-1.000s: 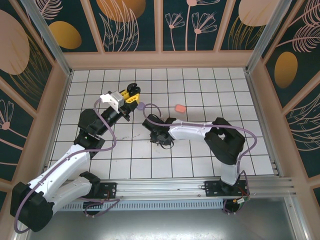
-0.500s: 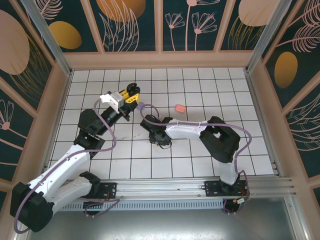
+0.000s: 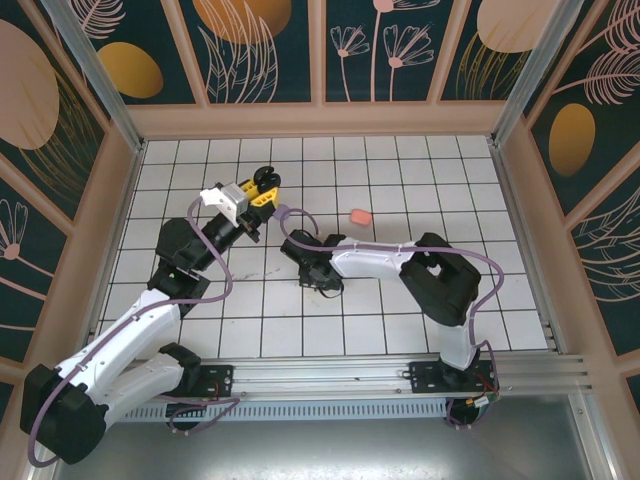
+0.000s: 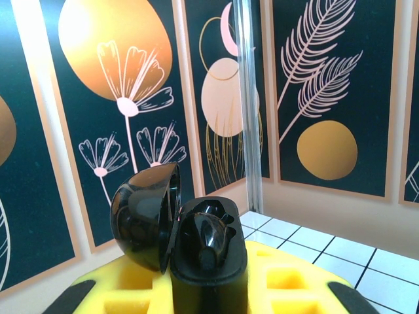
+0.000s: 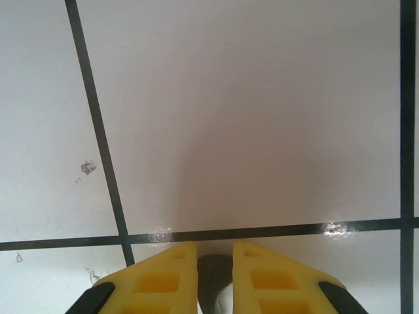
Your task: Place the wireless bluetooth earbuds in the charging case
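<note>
Nearest me, the two arm bases sit on the rail (image 3: 330,378) at the front edge of the desk (image 3: 400,170), a white surface ruled into square tiles by dark lines. The right arm (image 3: 440,285) folds back on itself and reaches left across the middle of the desk, so the right gripper (image 3: 322,280) points straight down just above the tiles near the centre. From its wrist camera I see its yellow fingers (image 5: 157,278) drawn almost together, with a small dark rounded piece wedged in the narrow gap between them. I take that for a black earbud (image 5: 209,269), though it is too tightly framed to be sure, and there is something pale just below it that I cannot make out. A grid line crosses the desk just ahead of those fingers. The left arm (image 3: 130,340) runs up from the front left corner, and the left gripper (image 3: 258,194) is raised over the left half of the desk, a little farther back than the right one. Its fingers (image 4: 294,284) are clamped on the black charging case (image 4: 209,252), which stands upright between them with its lid (image 4: 145,216) swung open to the left; the hollow inside is glossy and dark, and I cannot tell whether anything sits in it. Farther back and right of the case, a small salmon-pink object (image 3: 360,216) lies alone on a tile, well apart from both grippers. Beyond that are the walls (image 3: 260,50), dark panels with flower and leaf patterns.
</note>
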{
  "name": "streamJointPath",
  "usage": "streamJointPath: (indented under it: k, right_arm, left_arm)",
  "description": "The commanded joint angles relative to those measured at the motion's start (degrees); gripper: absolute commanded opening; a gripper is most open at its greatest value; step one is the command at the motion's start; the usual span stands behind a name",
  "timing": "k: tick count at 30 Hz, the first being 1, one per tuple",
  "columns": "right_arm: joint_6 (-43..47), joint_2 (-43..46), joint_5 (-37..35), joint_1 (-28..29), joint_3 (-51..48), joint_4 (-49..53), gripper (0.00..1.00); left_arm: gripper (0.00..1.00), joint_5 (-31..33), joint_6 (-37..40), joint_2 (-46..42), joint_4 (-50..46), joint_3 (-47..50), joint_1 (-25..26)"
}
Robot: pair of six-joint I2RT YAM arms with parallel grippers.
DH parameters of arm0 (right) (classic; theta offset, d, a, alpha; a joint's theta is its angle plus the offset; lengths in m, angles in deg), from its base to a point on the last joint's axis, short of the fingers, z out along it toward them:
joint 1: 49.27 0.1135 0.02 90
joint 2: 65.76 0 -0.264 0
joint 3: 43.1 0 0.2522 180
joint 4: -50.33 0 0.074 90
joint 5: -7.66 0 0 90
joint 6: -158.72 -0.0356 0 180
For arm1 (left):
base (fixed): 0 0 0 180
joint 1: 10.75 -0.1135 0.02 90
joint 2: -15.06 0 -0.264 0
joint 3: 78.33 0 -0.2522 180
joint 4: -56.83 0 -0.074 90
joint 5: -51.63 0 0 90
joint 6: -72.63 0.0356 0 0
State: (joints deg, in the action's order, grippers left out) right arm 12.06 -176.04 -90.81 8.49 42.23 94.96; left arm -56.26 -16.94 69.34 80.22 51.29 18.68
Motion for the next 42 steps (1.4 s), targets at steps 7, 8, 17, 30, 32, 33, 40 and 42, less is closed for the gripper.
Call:
streamJointPath:
  k: [7, 8, 17, 30, 32, 33, 40, 42]
  right_arm:
    - [1.84, 12.52, -7.33, -0.08, -1.52, -1.29, 0.15]
    - [2.14, 14.24, -8.08, -0.18, -1.63, -1.46, 0.15]
    - [8.43, 31.79, -13.55, -1.50, 0.06, -3.94, 0.15]
    - [24.05, 38.66, -11.83, -0.95, 14.74, -9.84, 0.15]
    - [25.08, 38.41, -10.92, -0.51, 15.25, -11.60, 0.15]
    - [25.43, 38.23, -10.59, -0.23, 15.41, -12.44, 0.15]
    - [28.07, 36.81, -9.45, 2.20, 13.71, -17.75, 0.15]
    - [28.51, 36.56, -9.21, 2.79, 12.78, -19.31, 0.15]
  left_arm:
    - [0.00, -2.65, 0.13, -0.84, 2.05, -0.38, 0.28]
    - [0.00, -3.05, 0.25, -0.93, 1.97, -0.38, 0.28]
    - [0.00, -8.15, 1.53, -0.84, 1.25, -0.08, 0.28]
    - [0.00, -19.77, 0.67, 3.41, 0.21, -1.95, 0.32]
    - [0.00, -20.24, 0.46, 3.94, 0.25, -2.32, 0.30]
    - [0.00, -20.43, 0.34, 4.20, 0.21, -2.55, 0.36]
    - [0.00, -21.22, -0.39, 5.31, -0.06, -3.43, 0.36]
    - [0.00, -21.30, -0.43, 5.48, -0.19, -3.59, 0.36]
